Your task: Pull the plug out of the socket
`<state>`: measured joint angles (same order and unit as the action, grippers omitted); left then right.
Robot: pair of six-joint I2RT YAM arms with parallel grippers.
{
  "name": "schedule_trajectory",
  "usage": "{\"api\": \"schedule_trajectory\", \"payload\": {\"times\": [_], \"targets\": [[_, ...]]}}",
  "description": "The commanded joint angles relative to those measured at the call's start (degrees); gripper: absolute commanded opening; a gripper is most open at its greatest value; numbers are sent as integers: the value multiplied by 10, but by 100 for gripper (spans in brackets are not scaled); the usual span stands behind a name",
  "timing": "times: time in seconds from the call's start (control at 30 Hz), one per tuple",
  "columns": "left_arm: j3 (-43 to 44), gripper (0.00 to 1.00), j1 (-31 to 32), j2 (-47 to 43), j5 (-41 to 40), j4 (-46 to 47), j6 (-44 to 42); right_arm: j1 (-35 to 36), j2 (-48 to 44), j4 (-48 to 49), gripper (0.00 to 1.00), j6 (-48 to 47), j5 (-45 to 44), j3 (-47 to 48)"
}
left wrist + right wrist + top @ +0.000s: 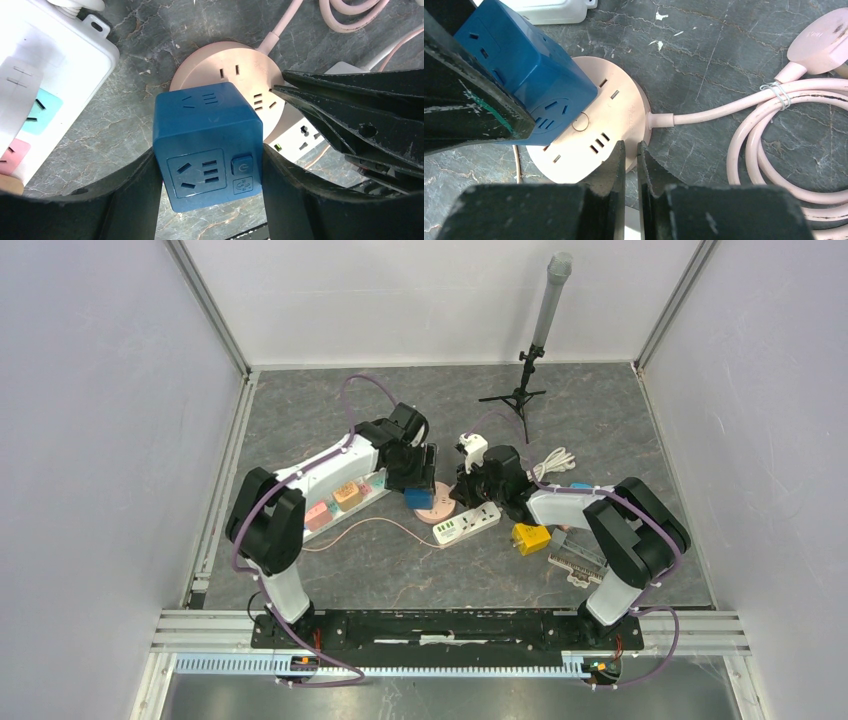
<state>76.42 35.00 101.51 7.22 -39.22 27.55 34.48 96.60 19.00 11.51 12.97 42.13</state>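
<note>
The cube plug [418,498] stands over the left part of the round socket [439,511]. A long strip [338,500] lies to their left, a shorter strip [467,523] just right, and a tripod [520,395] behind.

You see the blue cube [207,145] as smooth moulded plastic with a soft satin sheen and faint scuffs; the round pink socket [619,107] is matt plastic; its cable [704,116] looks like smooth rubbery sheathing, bound with a thin metal wire tie [775,92]; the white power strip [65,55] is glossy plastic; the fingers [120,200] of the left gripper [209,200] are matt black, scratched and grainy; the table [724,60] has a dull, grey, marble-like finish.
</note>
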Motion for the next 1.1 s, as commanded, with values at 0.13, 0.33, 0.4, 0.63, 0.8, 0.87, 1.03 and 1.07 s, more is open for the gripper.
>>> {"api": "schedule_trajectory", "payload": {"times": [0.13, 0.33, 0.4, 0.63, 0.8, 0.87, 1.03, 1.07], "targets": [[37, 35, 81, -5, 17, 61, 24, 18, 41, -134, 15, -38, -41, -34], [60, 33, 93, -3, -64, -11, 13, 19, 42, -146, 17, -46, -58, -37], [69, 33, 91, -20, -65, -26, 3, 19, 46, -149, 17, -50, -68, -38], [62, 32, 39, -54, 90, -13, -29, 19, 48, -145, 17, -57, -78, -48], [34, 31, 27, -56, 98, 19, -9, 19, 47, -146, 17, -55, -79, -47], [25, 30, 39, -50, 64, 38, 18, 19, 51, -148, 17, -48, -79, -42], [20, 29, 112, -32, -77, 60, 102, 20, 63, -152, 16, -38, -84, -34], [23, 29, 123, -25, -97, 59, 111, 20, 64, -152, 16, -38, -84, -34]]}}
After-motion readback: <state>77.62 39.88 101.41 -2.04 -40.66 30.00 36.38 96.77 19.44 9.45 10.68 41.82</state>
